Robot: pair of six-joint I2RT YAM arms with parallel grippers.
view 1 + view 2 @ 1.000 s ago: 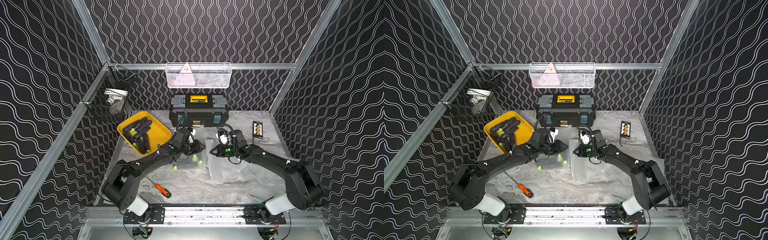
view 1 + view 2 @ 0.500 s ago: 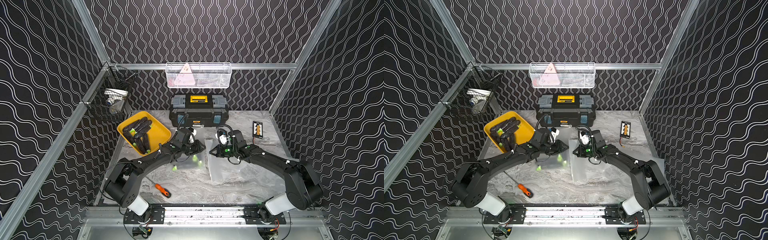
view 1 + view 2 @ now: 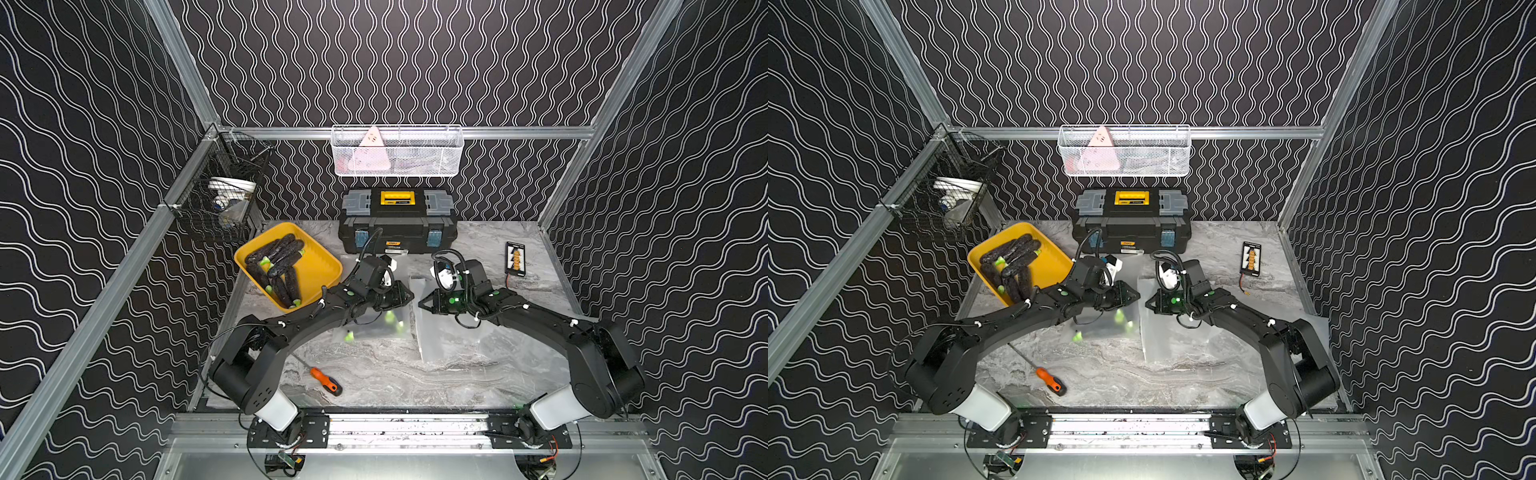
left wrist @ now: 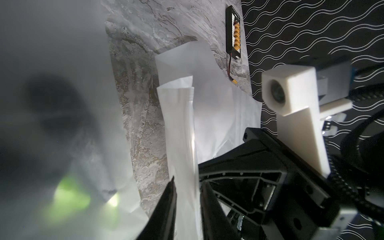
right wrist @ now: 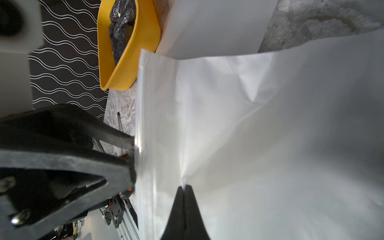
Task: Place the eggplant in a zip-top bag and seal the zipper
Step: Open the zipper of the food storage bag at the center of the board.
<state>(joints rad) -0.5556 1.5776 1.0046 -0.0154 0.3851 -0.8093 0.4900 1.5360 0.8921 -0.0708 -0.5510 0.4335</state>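
Right claw (image 5: 184, 188) pinched on translucent bag (image 5: 239, 128); yellow tray (image 5: 126, 68) of eggplants (image 5: 121, 27) beyond.
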